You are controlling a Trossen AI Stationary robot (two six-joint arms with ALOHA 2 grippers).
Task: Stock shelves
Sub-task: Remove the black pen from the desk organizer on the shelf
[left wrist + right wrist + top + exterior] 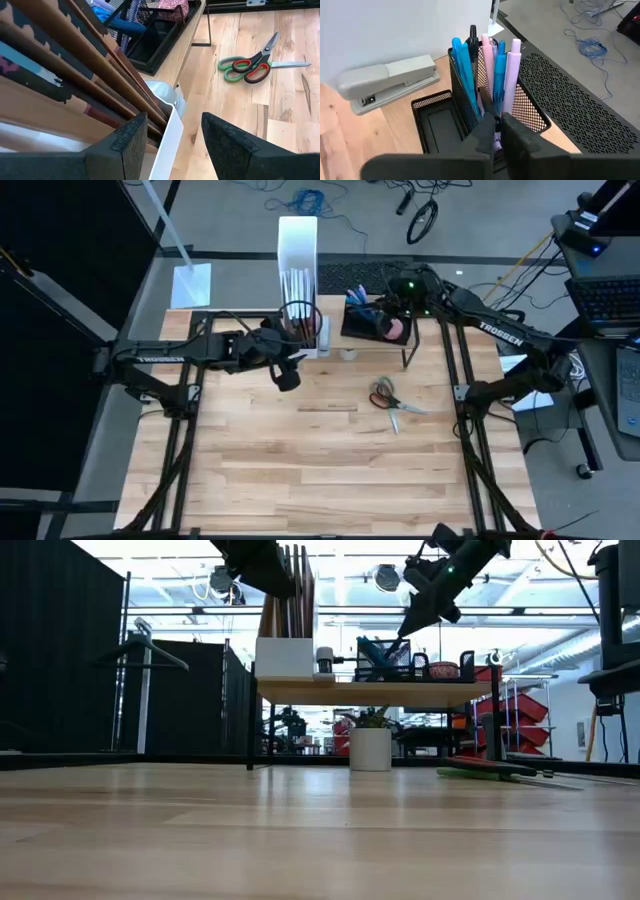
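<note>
Left pincer [172,145] gapes wide astride the white file box [167,137] wall.

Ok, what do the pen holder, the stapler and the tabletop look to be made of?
Pen holder: black metal mesh, judging by the fine perforated grid, matte. Stapler: light grey body, smooth and dull, probably plastic or painted metal. Tabletop: pale wood planks with visible grain and seams, low sheen.

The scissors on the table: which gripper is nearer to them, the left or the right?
Left, slightly. The left gripper hangs beside the white file box, across bare table from the scissors. The right gripper is over the black organizer tray on the shelves.
</note>
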